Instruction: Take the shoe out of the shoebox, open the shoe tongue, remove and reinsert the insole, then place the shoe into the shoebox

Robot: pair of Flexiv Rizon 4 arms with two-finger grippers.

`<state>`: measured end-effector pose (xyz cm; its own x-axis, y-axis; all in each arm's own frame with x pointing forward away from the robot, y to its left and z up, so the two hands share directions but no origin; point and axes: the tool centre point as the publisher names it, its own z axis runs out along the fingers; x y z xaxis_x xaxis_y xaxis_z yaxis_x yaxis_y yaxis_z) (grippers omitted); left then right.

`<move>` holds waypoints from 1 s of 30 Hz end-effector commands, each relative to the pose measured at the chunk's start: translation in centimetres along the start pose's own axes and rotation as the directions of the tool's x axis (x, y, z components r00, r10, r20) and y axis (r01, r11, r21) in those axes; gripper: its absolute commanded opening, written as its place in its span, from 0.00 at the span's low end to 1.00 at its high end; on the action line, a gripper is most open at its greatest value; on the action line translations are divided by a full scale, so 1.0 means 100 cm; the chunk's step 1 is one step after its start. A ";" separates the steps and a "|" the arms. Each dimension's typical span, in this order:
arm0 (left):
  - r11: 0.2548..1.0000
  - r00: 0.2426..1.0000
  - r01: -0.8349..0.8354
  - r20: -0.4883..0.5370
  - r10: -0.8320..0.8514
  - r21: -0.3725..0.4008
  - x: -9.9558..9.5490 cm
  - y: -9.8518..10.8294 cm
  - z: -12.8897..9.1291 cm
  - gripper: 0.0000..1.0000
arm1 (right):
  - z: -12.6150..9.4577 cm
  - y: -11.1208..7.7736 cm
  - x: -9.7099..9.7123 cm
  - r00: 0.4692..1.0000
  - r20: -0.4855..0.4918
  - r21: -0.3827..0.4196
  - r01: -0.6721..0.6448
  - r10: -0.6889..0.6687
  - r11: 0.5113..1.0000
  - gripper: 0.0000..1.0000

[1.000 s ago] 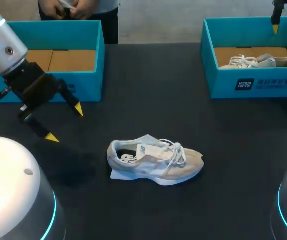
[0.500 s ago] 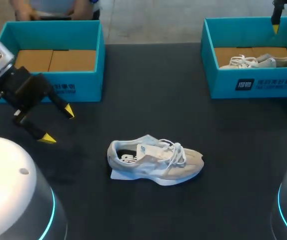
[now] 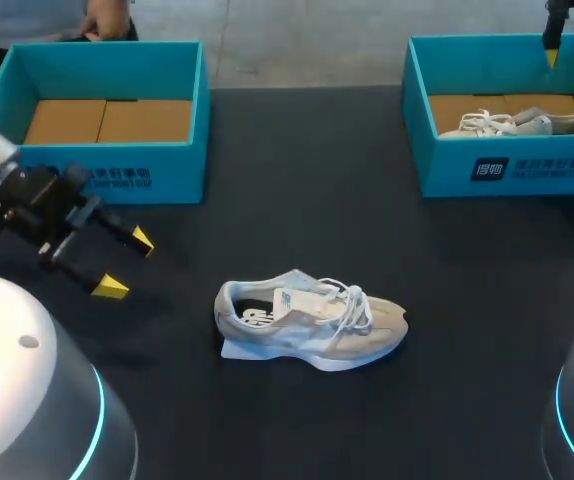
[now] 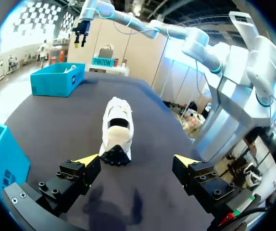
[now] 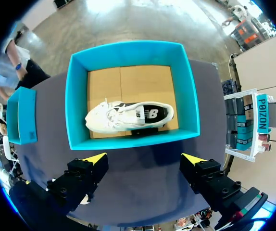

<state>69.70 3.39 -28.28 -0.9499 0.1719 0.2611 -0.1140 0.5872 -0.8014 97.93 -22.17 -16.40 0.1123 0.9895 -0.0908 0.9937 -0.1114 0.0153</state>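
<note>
White shoe (image 3: 310,322), room all round, L claw (image 3: 126,264) spread

Not much legible: dark print on the front wall of the left shoebox (image 3: 117,180) and right shoebox (image 3: 527,170), too small. The boxed shoe (image 5: 128,115) has a side logo.

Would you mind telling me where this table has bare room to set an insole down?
The widest bare stretch of table lies between the left shoebox and the right shoebox, beyond the loose shoe. Right of that shoe is bare too. It is tighter between shoe and left gripper.
</note>
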 end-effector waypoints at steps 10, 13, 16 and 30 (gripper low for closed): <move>0.976 0.997 -0.076 0.038 0.070 0.206 -0.009 0.020 0.022 1.00 | 0.000 -0.001 0.000 1.000 0.001 -0.001 -0.001 0.001 1.000 1.00; 0.977 0.997 -0.069 -0.012 0.073 0.204 -0.010 0.021 0.025 1.00 | 0.000 -0.001 0.000 1.000 0.001 -0.001 -0.001 0.001 1.000 1.00; 0.977 0.997 -0.069 -0.012 0.073 0.204 -0.010 0.021 0.025 1.00 | 0.000 -0.001 0.000 1.000 0.001 -0.001 -0.001 0.001 1.000 1.00; 0.966 0.999 -0.046 0.000 0.047 0.255 -0.014 0.029 0.029 1.00 | 0.000 -0.001 0.000 1.000 0.001 -0.001 -0.001 0.001 1.000 1.00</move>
<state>70.00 2.48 -31.40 -0.9528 0.2097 0.2195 -0.1268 0.3821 -0.9154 97.94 -22.16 -16.40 0.1121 0.9895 -0.0908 0.9937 -0.1112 0.0153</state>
